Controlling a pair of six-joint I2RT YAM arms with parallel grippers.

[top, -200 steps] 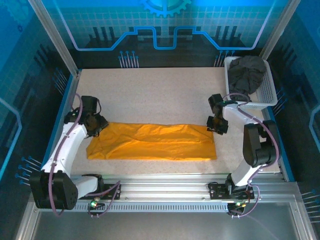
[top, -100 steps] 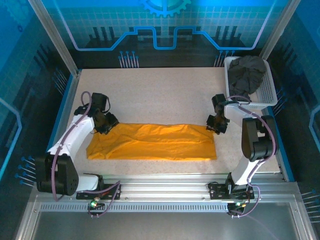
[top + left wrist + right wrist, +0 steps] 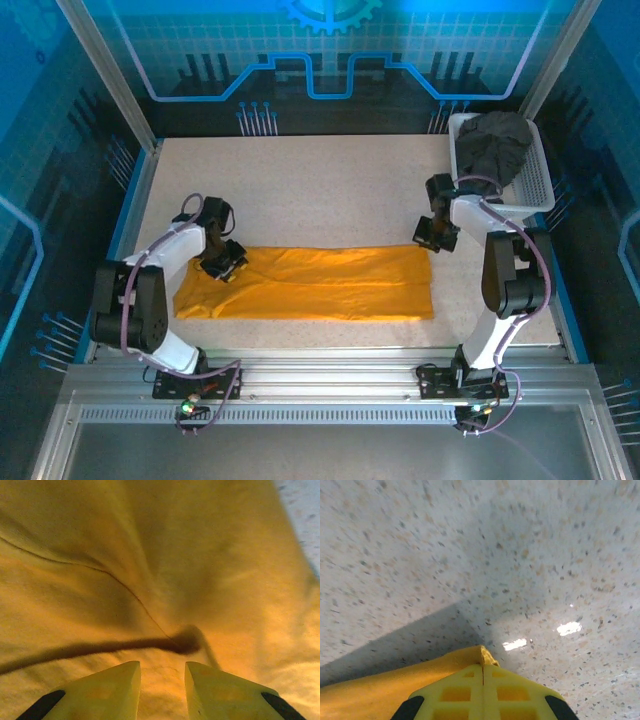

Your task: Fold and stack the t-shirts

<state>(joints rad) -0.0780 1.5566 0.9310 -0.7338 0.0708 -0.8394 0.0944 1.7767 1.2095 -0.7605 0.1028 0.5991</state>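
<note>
One orange t-shirt [image 3: 310, 282] lies lengthwise left-to-right on the counter [image 3: 300, 190]. The right gripper [image 3: 433, 238] has its jaws pinched on the shirt's far right corner, and the left gripper [image 3: 228, 266] holds its jaws slightly parted over the cloth.

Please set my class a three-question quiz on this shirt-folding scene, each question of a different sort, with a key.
1. True or false: the orange shirt lies on the table as a long strip.
2. Where is the grey shirt? A: in the basket. B: on the orange shirt. C: spread on the table.
3. Fill in: the right gripper is shut on a ___ of the orange shirt.

Key: 1 true; 2 A; 3 corner.
</note>
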